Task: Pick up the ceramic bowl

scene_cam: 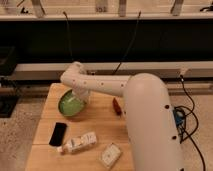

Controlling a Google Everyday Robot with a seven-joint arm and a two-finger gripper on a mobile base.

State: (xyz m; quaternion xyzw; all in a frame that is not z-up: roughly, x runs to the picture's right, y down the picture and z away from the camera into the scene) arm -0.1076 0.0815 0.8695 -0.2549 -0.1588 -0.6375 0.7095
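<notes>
The gripper [80, 99] is set at the right edge of the bowl [70, 104], its fingers pressed together, apparently on the rim. The bowl is seen tilted at the surface's [100, 131] back left. Being glazed ceramic, it is judged stiff, fairly heavy, slippery and breakable; a firm pinch across the rim is best kept. A phone [58, 134] lies nearby.
</notes>
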